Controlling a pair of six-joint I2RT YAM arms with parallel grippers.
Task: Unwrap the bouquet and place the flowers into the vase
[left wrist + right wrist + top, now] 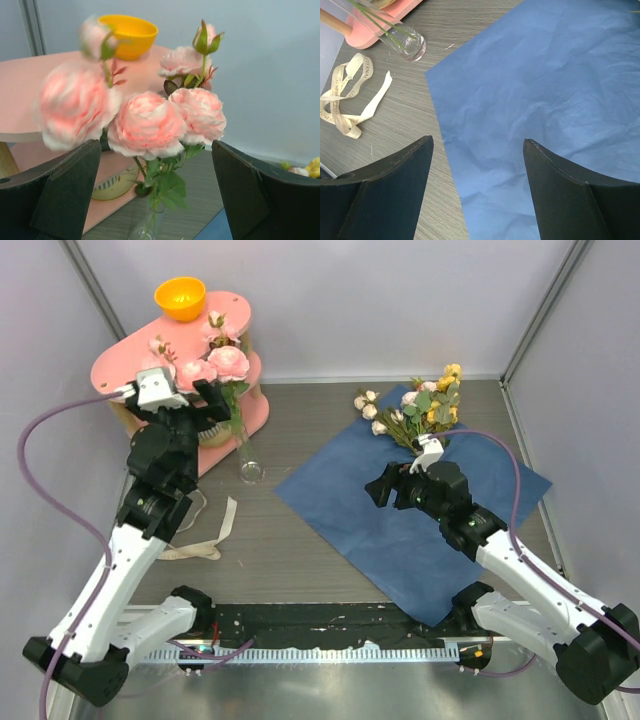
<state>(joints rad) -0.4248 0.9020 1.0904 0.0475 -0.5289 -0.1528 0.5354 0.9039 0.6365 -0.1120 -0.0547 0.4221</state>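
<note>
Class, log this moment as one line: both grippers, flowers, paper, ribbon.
left gripper open at pink flowers in vase | right gripper open over paper | other flowers at paper's far edge | ribbon loose beside paper

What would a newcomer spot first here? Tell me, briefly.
Big pink flowers stand in the slim glass vase at the left, framed by the open left gripper. On the right, the blue paper lies spread flat, with the remaining flowers at its far corner.
</note>
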